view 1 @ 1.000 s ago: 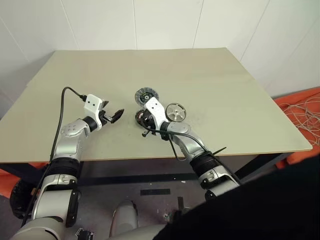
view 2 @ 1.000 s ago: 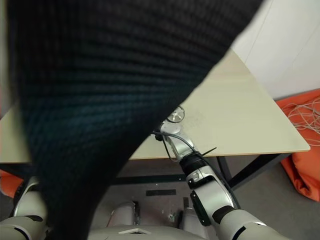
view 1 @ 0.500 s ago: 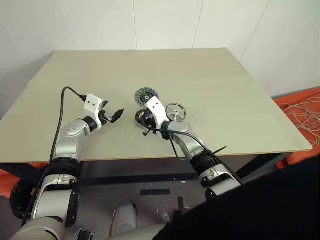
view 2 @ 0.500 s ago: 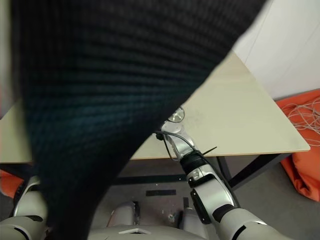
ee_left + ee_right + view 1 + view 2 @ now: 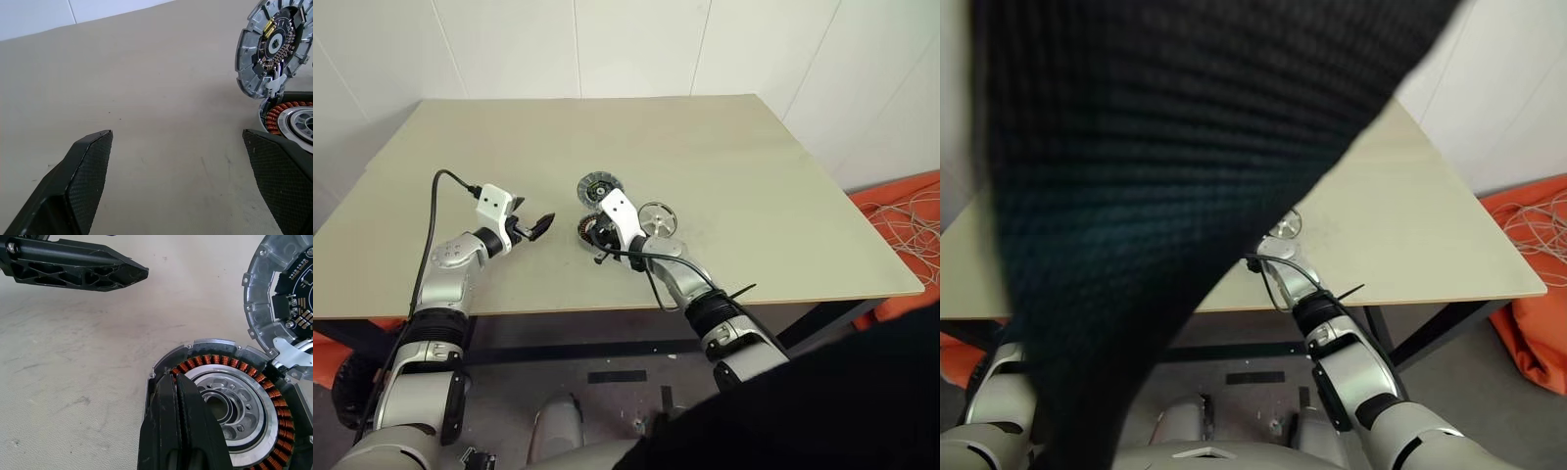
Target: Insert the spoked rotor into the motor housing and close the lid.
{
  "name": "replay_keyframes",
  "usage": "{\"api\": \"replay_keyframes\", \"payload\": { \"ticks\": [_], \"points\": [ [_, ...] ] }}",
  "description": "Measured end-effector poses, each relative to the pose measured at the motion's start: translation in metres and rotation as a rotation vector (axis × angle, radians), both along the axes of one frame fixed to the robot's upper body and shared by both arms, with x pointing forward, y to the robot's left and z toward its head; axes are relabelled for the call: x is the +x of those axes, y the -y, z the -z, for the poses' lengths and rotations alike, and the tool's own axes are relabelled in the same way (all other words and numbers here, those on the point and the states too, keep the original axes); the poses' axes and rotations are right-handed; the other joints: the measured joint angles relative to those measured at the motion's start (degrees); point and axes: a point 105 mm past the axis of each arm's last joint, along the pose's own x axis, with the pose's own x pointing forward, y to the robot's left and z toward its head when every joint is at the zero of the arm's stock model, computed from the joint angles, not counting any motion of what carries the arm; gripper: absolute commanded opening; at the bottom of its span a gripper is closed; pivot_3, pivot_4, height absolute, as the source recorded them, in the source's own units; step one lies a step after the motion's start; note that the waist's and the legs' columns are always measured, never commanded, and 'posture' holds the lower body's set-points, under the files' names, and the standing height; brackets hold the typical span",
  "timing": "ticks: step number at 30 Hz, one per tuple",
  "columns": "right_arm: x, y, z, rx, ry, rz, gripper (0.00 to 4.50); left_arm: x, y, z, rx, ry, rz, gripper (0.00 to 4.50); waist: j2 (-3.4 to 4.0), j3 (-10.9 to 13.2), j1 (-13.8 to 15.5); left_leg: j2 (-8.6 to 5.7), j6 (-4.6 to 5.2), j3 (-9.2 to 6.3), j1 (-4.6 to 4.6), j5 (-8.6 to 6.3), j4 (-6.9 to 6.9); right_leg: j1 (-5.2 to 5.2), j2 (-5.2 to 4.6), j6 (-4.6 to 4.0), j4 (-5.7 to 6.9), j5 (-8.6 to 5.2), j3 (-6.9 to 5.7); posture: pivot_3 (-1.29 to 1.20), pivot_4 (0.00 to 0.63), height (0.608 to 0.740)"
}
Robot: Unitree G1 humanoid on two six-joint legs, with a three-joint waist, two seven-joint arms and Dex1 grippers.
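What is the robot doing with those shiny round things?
It is putting a small motor together on the table. Its right hand, fingers pressed shut, sits right over the motor housing, the cup with the ring of copper windings. The lid lies just beside the cup, its ribbed inner face up. The spoked rotor waits on the table on the other side of that arm, not yet put in. The left hand hovers open off to the side, holding nothing.
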Motion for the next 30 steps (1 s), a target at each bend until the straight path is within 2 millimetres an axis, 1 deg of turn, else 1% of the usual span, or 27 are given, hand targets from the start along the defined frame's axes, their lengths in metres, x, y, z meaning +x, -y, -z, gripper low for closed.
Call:
{"api": "replay_keyframes", "payload": {
  "ticks": [21,26,30],
  "points": [
    [0.004,-0.002,0.0,-0.014,0.011,-0.01,0.03,0.0,0.0,0.0,0.001,-0.001,0.003,4.5,0.0,0.0,0.05,0.0,0.0,0.0,-0.01,0.0,0.01,0.01,0.0,-0.01,0.03,0.01,0.0,0.0,0.0,0.74],
    [0.014,0.013,-0.003,-0.036,0.025,0.029,0.03,0.0,0.001,0.0,0.001,-0.001,0.004,4.5,0.0,0.0,0.02,0.0,0.0,0.0,-0.01,0.0,0.02,0.01,-0.01,-0.01,0.02,0.01,0.0,0.0,0.0,0.74],
    [0.016,0.012,-0.005,-0.03,0.035,0.03,0.03,0.0,0.001,0.0,0.0,-0.002,0.005,4.5,0.0,0.0,-0.03,0.01,0.0,0.01,-0.06,0.0,-0.02,-0.07,0.01,-0.03,0.0,0.0,0.0,0.0,0.0,0.74]
  ]
}}
